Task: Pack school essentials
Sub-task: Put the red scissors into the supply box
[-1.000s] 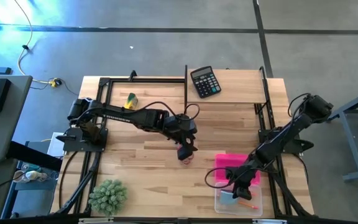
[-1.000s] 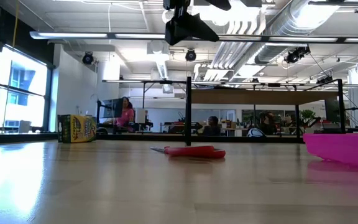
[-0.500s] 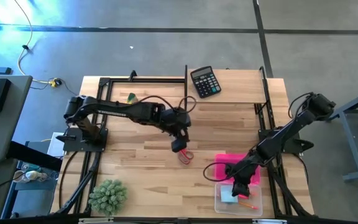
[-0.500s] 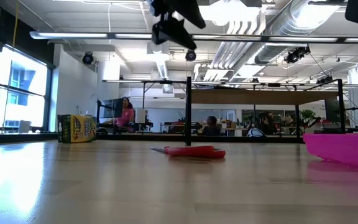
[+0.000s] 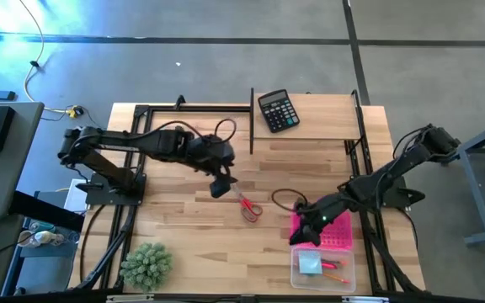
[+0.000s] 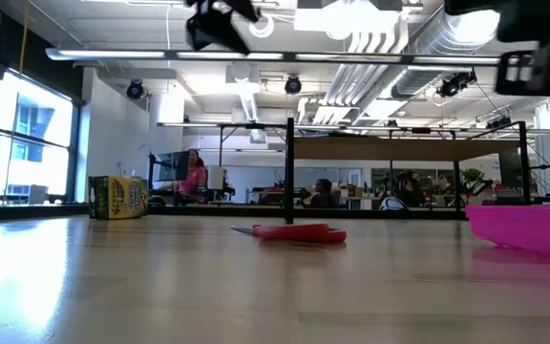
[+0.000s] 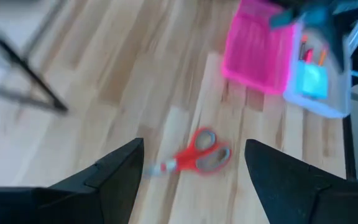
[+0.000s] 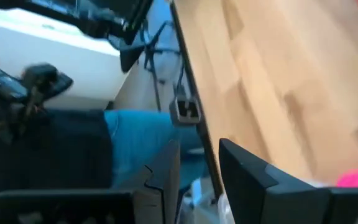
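1. At the near edge of the table (image 5: 183,227), the clear box (image 5: 349,271) holds the light-blue notepad (image 5: 310,264) and thin orange pencils (image 5: 335,268). The green plant (image 5: 146,264) stands at the opposite near corner, well apart from the work.
2. Just behind the box lies the pink tray (image 5: 341,234). The right claw (image 5: 303,231) hangs over the tray's inner edge, fingers a little apart with nothing between them. A second ago it was down over the clear box, so it has come off the box and turned toward the table's middle.
3. At mid-table the red-handled scissors (image 5: 248,207) lie flat and free, in the same spot as before.
4. Just beyond them the left claw (image 5: 220,187) hangs raised with its fingers wide apart and empty. A second ago it hovered directly over the scissors and has since drawn back toward its own base.
5. Reading: the scissors remain unpacked, and the left arm's retreat probably clears the way for the right arm to fetch them.
6. Room: bare table surrounds the scissors on all sides, and the path from them to the box crosses only the pink tray.
7. Far limits: the yellow-green crayon box (image 6: 117,197) and black calculator (image 5: 277,110) sit at the back, near the black frame (image 5: 252,126).
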Tool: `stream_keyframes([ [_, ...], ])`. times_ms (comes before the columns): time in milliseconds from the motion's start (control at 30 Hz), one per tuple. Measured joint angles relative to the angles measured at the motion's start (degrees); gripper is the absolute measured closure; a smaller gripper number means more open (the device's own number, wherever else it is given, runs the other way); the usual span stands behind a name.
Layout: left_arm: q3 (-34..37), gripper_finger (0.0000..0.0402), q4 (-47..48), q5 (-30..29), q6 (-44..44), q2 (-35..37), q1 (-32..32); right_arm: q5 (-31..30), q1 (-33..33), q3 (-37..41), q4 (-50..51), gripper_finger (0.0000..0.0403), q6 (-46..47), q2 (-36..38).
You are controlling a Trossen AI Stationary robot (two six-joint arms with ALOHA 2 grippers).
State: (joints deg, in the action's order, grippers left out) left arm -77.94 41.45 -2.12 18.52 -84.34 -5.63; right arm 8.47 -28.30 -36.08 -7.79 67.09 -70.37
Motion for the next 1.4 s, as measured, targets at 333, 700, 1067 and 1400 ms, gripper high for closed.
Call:
stream_keyframes([
  [333, 15.7, 0.0135, -9.1, 0.8, 7.9, 6.3, -0.1, -2.6, 9.1, -14.7, 17.8, 0.0300, -17.4, -0.2],
  [700, 22.1, 0.0135, -11.6, 4.8, 9.3, 10.1, -1.5, -8.9, 13.8, -36.6, 49.2, 0.0300, -31.4, -7.8],
  [1067, 22.1, 0.0135, -5.9, 10.7, 2.0, 15.6, -11.9, -11.4, 14.1, -42.9, 49.9, 0.0295, -39.0, -19.7],
  [1400, 22.1, 0.0135, -2.6, 10.5, -2.2, 17.9, -21.1, -8.0, 14.1, -47.6, 43.2, 0.0233, -41.4, -31.2],
])
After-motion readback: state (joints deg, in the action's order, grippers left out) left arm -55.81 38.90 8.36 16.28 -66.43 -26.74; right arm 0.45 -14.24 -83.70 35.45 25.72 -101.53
